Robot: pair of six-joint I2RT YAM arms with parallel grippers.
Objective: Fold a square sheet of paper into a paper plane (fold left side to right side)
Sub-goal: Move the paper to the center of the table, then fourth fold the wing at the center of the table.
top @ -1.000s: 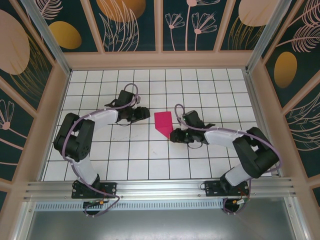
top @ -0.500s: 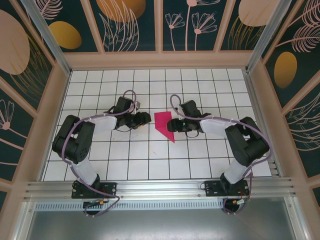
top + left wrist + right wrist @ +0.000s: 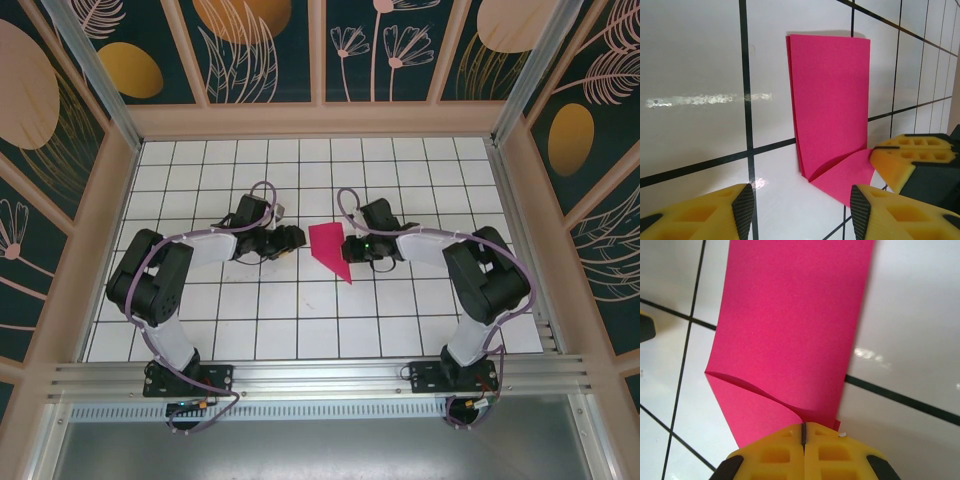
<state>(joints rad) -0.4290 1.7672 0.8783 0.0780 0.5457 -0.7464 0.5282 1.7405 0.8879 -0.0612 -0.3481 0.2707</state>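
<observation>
Obs: right fingers closed, apparently pinching the edge of the thin magenta-pink folded paper sheet; left fingers apart, empty, just beside it. Sheet lies mid white tiled worktop, halved, one corner flap turned. Nose and wing folds remain: early stage.

The table is viewed steeply from above and behind both arm bases. Each wrist view is taken low and close, past the left gripper or the right gripper. The pink sheet of paper, just ahead of both, is shared by all three.
</observation>
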